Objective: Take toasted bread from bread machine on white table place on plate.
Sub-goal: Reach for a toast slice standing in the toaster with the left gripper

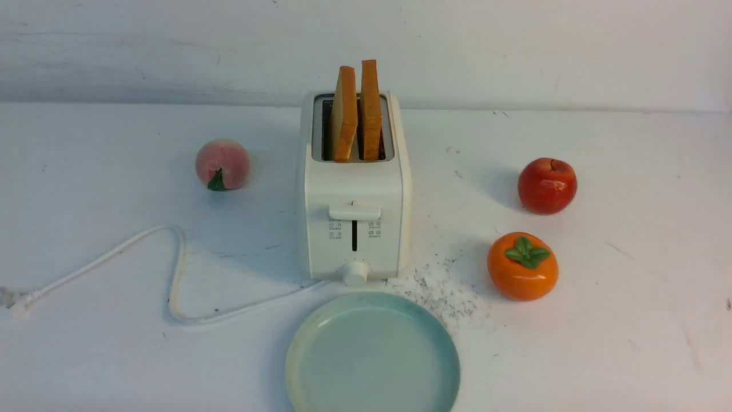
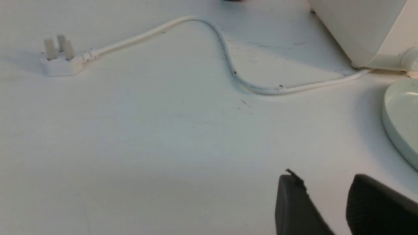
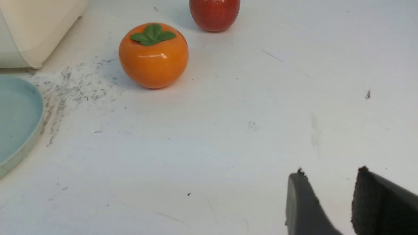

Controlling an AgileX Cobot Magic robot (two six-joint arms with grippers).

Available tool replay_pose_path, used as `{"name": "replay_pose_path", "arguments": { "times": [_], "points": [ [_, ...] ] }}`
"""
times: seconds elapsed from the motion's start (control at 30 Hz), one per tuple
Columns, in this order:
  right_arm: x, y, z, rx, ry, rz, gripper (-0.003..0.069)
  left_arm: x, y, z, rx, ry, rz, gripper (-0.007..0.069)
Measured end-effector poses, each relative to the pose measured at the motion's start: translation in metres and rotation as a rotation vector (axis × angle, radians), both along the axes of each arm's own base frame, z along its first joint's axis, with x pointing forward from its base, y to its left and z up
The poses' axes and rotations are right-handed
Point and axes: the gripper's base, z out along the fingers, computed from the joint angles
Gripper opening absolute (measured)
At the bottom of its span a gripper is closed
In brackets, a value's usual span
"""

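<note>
Two slices of toasted bread (image 1: 344, 113) (image 1: 370, 109) stand upright in the slots of the cream-white bread machine (image 1: 354, 229) at the middle of the white table (image 1: 629, 320). The pale blue-green plate (image 1: 372, 355) lies empty just in front of it; its rim shows in the left wrist view (image 2: 400, 120) and the right wrist view (image 3: 19, 124). Neither arm shows in the front view. My left gripper (image 2: 323, 182) is open and empty over bare table left of the plate. My right gripper (image 3: 329, 178) is open and empty over bare table right of the plate.
A peach (image 1: 222, 164) sits left of the toaster. A red apple (image 1: 547, 186) and an orange persimmon (image 1: 522, 266) sit to its right. The white power cord (image 1: 171, 274) loops over the left table to its plug (image 2: 60, 60). Dark specks (image 1: 443, 289) lie by the plate.
</note>
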Motion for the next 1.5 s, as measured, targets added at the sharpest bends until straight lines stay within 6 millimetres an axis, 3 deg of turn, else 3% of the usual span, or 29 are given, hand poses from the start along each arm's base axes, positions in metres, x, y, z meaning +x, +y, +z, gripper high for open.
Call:
{"name": "replay_pose_path", "arguments": {
  "times": [0.43, 0.8, 1.1, 1.23, 1.27, 1.33, 1.37, 1.4, 1.43, 1.47, 1.5],
  "points": [
    [0.0, 0.0, 0.0, 0.0, 0.0, 0.0, 0.024, 0.002, 0.0, 0.008, -0.05, -0.081, 0.01, 0.0238],
    [0.0, 0.0, 0.0, 0.0, 0.0, 0.0, 0.024, 0.003, 0.007, 0.048, -0.638, -0.457, 0.109, 0.0238],
    [0.001, 0.0, 0.002, 0.024, -0.033, -0.005, 0.024, -0.007, 0.021, 0.076, -0.924, -0.758, 0.147, 0.0209],
    [0.003, 0.002, 0.012, 0.229, -0.147, -0.03, 0.024, -0.021, 0.019, 0.122, -0.954, -0.846, 0.048, 0.0061],
    [0.004, 0.001, 0.018, 0.344, -0.207, -0.05, 0.024, -0.03, 0.015, 0.144, -0.912, -0.855, 0.003, 0.0],
    [0.004, 0.0, 0.023, 0.43, -0.25, -0.067, 0.024, -0.038, 0.012, 0.169, -0.846, -0.831, -0.034, -0.0014],
    [0.004, -0.001, 0.026, 0.501, -0.286, -0.083, 0.024, -0.038, 0.008, 0.188, -0.781, -0.77, -0.039, -0.0014],
    [0.004, -0.001, 0.026, 0.51, -0.29, -0.085, 0.024, -0.038, 0.008, 0.19, -0.779, -0.756, -0.039, -0.0014],
    [0.004, -0.003, 0.03, 0.578, -0.327, -0.104, 0.024, -0.03, 0.004, 0.213, -0.693, -0.606, -0.019, -0.0014],
    [0.004, -0.003, 0.03, 0.583, -0.33, -0.106, 0.024, -0.03, 0.003, 0.217, -0.682, -0.576, -0.016, -0.0014],
    [0.004, -0.004, 0.031, 0.62, -0.345, -0.116, 0.024, -0.017, 0.0, 0.227, -0.621, -0.415, 0.015, -0.0014]
  ]
}}
